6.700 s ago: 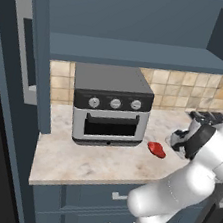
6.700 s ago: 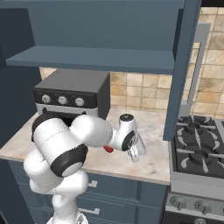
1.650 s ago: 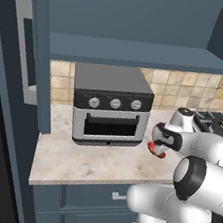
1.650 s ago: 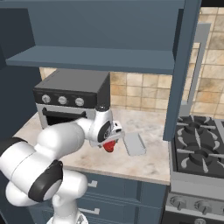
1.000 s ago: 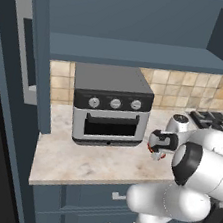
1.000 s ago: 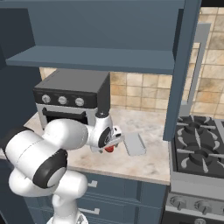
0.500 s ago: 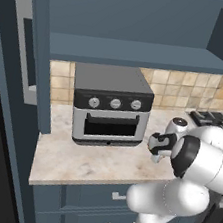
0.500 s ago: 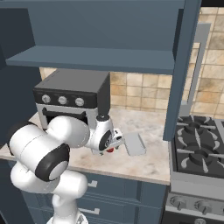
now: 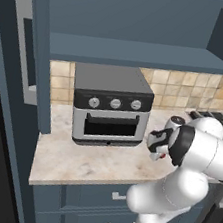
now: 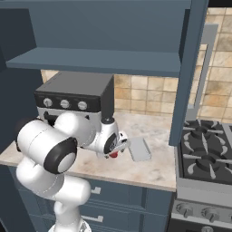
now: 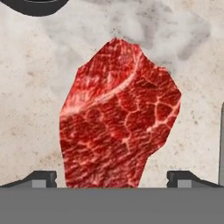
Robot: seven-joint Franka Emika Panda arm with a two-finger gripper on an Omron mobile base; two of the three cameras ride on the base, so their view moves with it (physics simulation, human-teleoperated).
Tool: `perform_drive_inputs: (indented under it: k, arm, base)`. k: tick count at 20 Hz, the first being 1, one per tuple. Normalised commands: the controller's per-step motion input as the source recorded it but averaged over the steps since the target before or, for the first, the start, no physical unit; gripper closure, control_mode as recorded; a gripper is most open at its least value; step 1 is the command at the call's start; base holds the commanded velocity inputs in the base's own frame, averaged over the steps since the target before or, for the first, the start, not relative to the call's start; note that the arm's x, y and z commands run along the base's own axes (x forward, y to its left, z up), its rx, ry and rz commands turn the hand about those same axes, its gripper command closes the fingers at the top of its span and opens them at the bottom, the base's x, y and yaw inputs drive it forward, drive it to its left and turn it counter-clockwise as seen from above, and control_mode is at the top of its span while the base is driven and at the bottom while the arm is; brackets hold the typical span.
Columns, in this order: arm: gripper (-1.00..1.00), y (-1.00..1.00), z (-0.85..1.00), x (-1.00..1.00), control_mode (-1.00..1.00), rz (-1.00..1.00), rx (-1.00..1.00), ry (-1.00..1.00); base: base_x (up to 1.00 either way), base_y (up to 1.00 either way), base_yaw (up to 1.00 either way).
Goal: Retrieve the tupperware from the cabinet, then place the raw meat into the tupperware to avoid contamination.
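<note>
Raw meat (image 11: 119, 118) flat on the counter (image 10: 149, 170), just left of the tupperware (image 10: 139, 149). Gripper (image 11: 111, 177) fully open, straddling it, empty. Step: grasping. Next: lower, close, carry right into the container.

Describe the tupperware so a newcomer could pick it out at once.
Start at the grey toaster oven on the marble counter. Right of it, toward the stove, lies the tupperware, a shallow pale tray. The raw meat beside it is a red lump.
</note>
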Motion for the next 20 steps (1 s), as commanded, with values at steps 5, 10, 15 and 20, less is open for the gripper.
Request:
perform_drive_inputs:
  k: [5,10,15,20]
  arm:
    - [-1.0,-0.01,-0.07,0.32,-1.0,-0.01,0.0,0.0]
    - [-1.0,-0.08,-0.24,0.11,-1.0,-0.03,0.03,0.03]
    - [-1.0,-0.03,-0.26,0.0,-1.0,-0.04,0.04,0.03]
    - [-1.0,0.0,-0.31,-0.01,-1.0,-0.04,0.04,0.01]
  base:
    - [0.0,0.0,0.0]
    - [0.0,0.0,0.0]
    - [0.0,0.0,0.0]
    - [0.0,0.0,0.0]
